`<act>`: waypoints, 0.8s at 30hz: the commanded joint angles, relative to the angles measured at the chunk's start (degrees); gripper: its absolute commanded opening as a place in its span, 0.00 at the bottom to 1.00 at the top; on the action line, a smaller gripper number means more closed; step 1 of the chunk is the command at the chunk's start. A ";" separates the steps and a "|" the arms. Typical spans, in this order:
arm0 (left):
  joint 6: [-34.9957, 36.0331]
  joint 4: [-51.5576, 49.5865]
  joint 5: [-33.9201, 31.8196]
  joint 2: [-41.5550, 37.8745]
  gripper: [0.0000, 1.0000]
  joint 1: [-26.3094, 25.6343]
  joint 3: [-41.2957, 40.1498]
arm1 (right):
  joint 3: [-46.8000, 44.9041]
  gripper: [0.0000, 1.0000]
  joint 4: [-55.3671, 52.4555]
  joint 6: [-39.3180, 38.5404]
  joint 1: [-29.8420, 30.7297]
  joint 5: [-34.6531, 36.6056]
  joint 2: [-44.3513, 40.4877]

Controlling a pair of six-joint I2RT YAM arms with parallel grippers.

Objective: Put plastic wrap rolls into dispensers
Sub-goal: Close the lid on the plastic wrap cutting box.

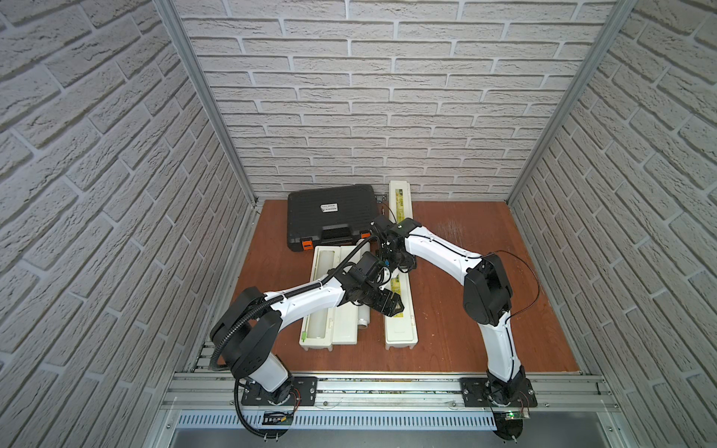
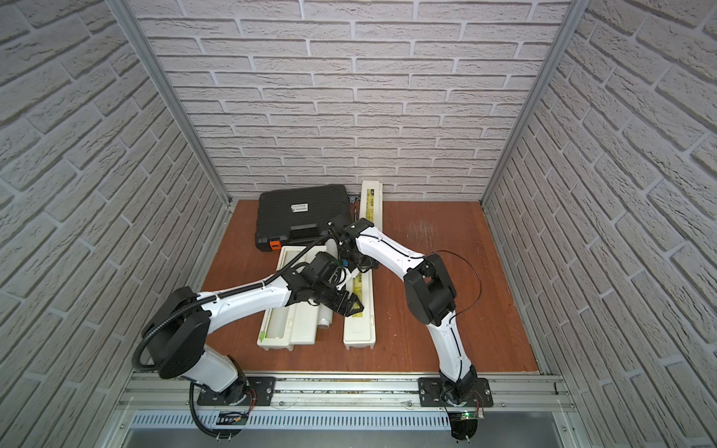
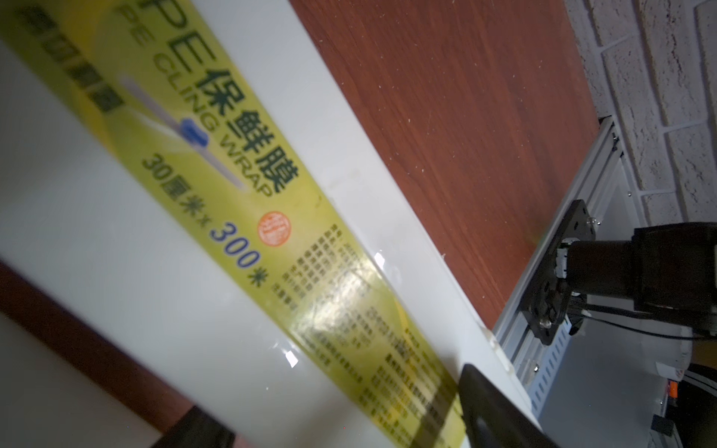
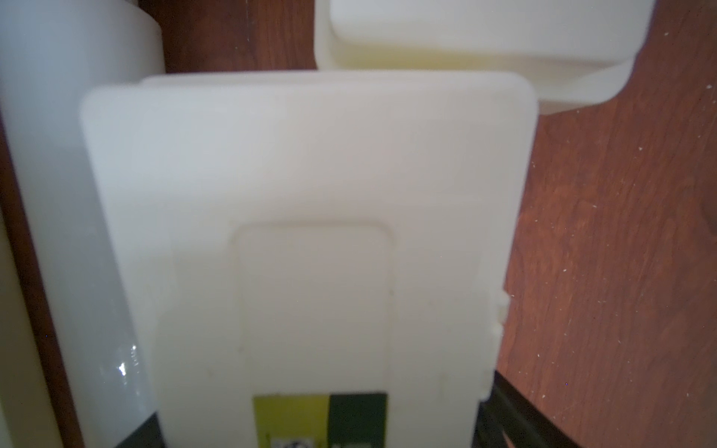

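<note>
Three dispensers in both top views: open dispenser (image 1: 345, 329) holding a roll (image 1: 318, 322), loose roll (image 1: 364, 322) just beside it, closed dispenser (image 1: 401, 329) under both arms, third dispenser (image 1: 399, 198) by the wall.

Left wrist: left pincer (image 3: 341, 419) straddles the closed dispenser, spread wide. Actually gripping? Can't tell.

Right wrist: right pincer (image 4: 322, 422) same deal, at its far end.

The left arm (image 1: 306, 300) is reaching forward and inward from its base, elbow bent, with its wrist turned so its jaws are pointing toward the robot's right. The right arm (image 1: 434, 246) is arching inward, wrist tipped downward, close beside the left wrist. Both pairs of jaws are standing spread wide.
</note>
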 commanded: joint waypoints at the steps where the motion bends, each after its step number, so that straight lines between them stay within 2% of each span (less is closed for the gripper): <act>1: 0.93 -9.47 -6.53 6.38 0.83 0.77 -2.18 | -0.85 0.94 8.39 2.08 -0.70 0.25 -0.69; 5: 1.00 -10.48 -5.99 8.37 0.81 0.78 -1.48 | -1.16 1.00 9.17 0.85 -1.07 0.36 -2.24; 12: 0.67 -11.97 -6.33 9.78 0.78 0.99 -1.01 | -0.22 1.00 11.26 -2.69 -1.72 -2.21 -3.31; 24: -1.10 -11.40 -5.82 11.32 0.77 0.97 -1.27 | 1.52 1.00 12.17 -7.44 -7.00 -7.82 -4.21</act>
